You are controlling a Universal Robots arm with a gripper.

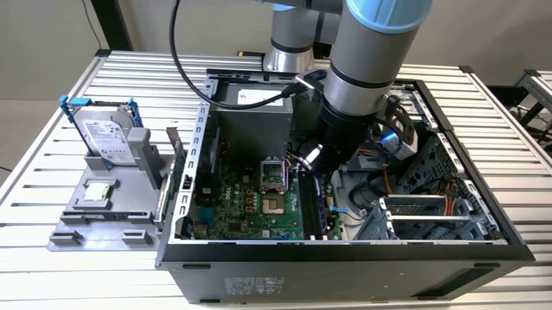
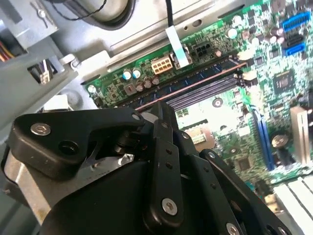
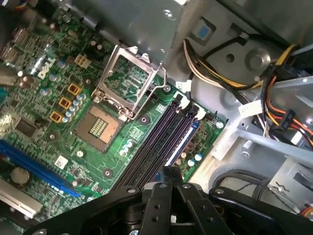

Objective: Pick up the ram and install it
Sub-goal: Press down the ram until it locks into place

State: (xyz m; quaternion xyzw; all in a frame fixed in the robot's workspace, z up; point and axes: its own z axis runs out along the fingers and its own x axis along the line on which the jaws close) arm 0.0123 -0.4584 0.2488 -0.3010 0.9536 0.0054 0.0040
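Bluish-green ram sits in the black slots beneath the gripper, fingers pressed together above it; uneven downward pressure could leave it half-seated.

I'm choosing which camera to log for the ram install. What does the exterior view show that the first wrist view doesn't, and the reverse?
Exterior view: the whole computer case, the arm reaching down into it, and beside the case, on the exterior view's left, a grey holder carrying a hard drive and a small square chip.
First wrist view: the end effector over the dark memory slots, and the slots' white end latches.
Both: the green motherboard and the open processor socket with its lifted metal frame.
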